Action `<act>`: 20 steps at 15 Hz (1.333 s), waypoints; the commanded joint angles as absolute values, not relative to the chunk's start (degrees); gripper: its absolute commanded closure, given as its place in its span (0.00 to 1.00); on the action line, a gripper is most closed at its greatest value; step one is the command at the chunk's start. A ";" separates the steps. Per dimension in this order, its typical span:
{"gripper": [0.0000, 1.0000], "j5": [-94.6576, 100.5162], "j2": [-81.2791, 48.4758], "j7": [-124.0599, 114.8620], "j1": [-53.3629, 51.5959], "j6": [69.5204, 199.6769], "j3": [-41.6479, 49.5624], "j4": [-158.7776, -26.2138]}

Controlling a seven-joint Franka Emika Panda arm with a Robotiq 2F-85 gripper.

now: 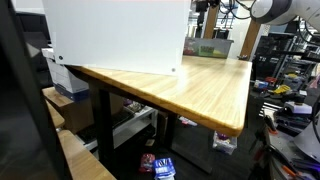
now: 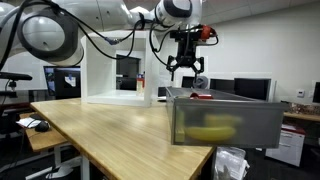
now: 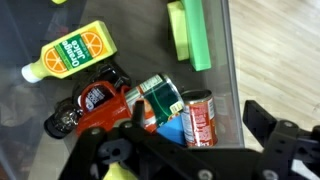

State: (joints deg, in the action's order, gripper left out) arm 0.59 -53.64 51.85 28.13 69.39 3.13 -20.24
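While your gripper (image 2: 186,72) hovers above the grey bin (image 2: 255,115) with jaws spread and empty, the red can (image 3: 201,118) lies inside it directly beneath, so a grasp would need a centred descent.

The tabletop (image 1: 200,85) is smooth varnished wood, the bin (image 2: 225,122) translucent plastic, the can (image 3: 202,118) glossy metal.
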 commanded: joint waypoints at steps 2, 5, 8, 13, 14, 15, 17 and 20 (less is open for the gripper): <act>0.00 -0.17 -52.07 47.14 29.18 66.46 2.96 -21.74; 0.00 -0.31 -52.41 43.56 29.64 67.45 3.01 -21.22; 0.00 -0.27 -52.93 37.76 29.88 70.22 3.21 -20.57; 0.00 0.92 -53.81 28.68 29.08 77.31 4.14 -20.23; 0.00 1.16 -53.89 27.04 28.90 78.42 4.32 -20.35; 0.00 1.32 -53.91 25.61 28.75 79.23 4.45 -20.50; 0.00 1.61 -54.03 23.27 28.41 80.87 4.90 -20.65; 0.00 1.52 -53.73 23.38 28.27 81.76 4.82 -21.15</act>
State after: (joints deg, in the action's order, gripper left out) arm 0.82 -54.22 24.63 28.71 80.38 4.50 -20.32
